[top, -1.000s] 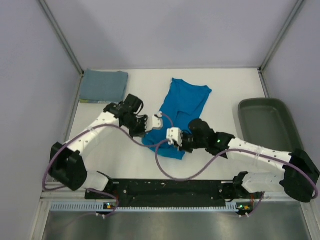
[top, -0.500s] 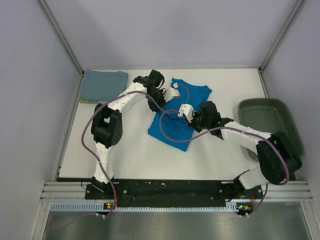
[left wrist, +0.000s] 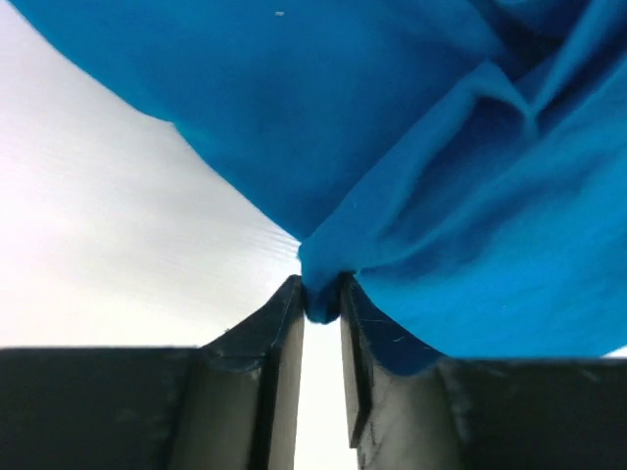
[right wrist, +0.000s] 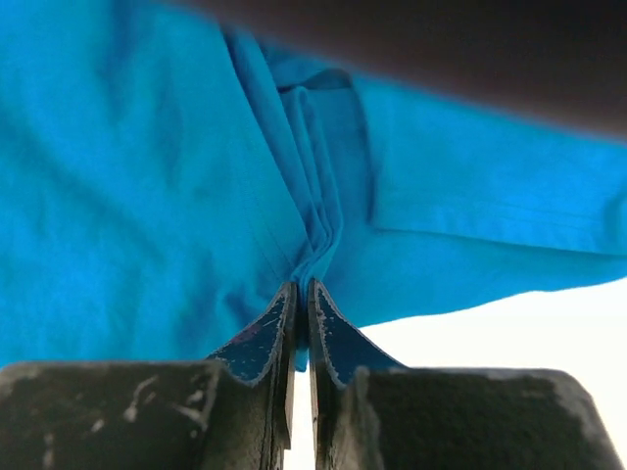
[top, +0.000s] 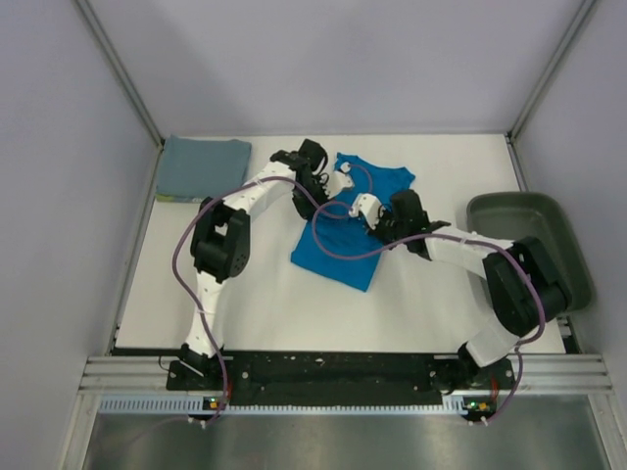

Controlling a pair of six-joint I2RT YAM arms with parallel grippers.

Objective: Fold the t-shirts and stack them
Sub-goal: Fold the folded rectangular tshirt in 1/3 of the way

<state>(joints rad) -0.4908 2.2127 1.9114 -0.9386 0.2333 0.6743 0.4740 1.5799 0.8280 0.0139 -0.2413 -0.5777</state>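
The bright blue t-shirt [top: 338,253] lies mid-table, its near part doubled over toward the back. My left gripper [top: 338,188] hangs over the shirt's far left part; in the left wrist view a small bunch of blue cloth [left wrist: 321,294] sits between its tips, jaws slightly apart and touching it on both sides. My right gripper [top: 353,210] is just beside it, and its jaws [right wrist: 301,294] are pinched on a pleated fold of the same shirt [right wrist: 147,176]. The grey-blue t-shirt [top: 203,166] lies in a square fold at the back left corner.
A dark green tray [top: 534,235] sits at the right edge. Both arms bend in over the table's middle with purple cables looping above the blue shirt. Grey walls and metal rails close in the back and sides.
Both grippers carried the blue shirt's near edge from the table's middle toward the back, doubling the shirt over. The left jaws have parted a little.
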